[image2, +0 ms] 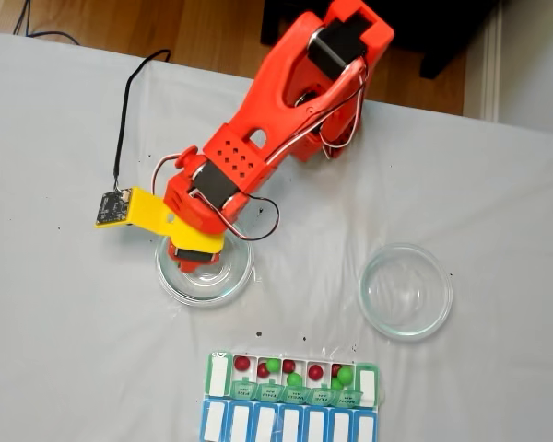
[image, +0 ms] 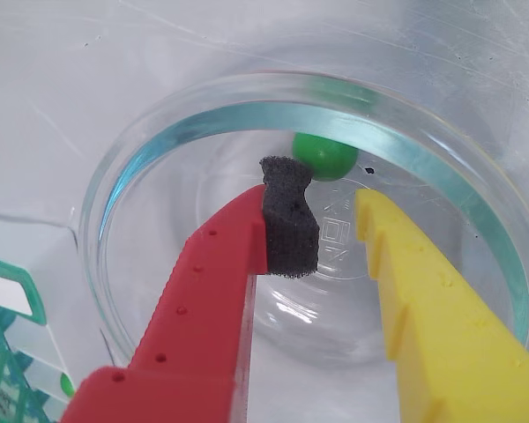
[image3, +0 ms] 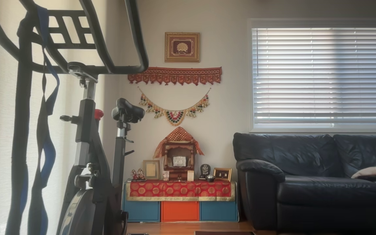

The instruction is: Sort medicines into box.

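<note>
In the wrist view one green ball (image: 325, 155) lies on the floor of a clear glass dish (image: 159, 141), near its far wall. My gripper (image: 324, 211) hangs just over it, open: the red finger (image: 207, 291) with its black foam pad (image: 289, 220) on the left, the yellow finger (image: 423, 300) on the right, nothing between them. In the fixed view the gripper (image2: 198, 260) is over the left dish (image2: 230, 285). The green-lidded box (image2: 219, 373) lies at the bottom, holding several red and green medicines (image2: 295, 378). A corner of the box (image: 9, 352) shows at the wrist view's lower left.
A second clear dish (image2: 405, 291) stands to the right with nothing in it. A blue-lidded row (image2: 288, 425) lies right below the green box. A white cloth (image2: 55, 313) covers the table. A living room with a sofa (image3: 315, 179) and an exercise bike (image3: 86, 156) shows in the other view.
</note>
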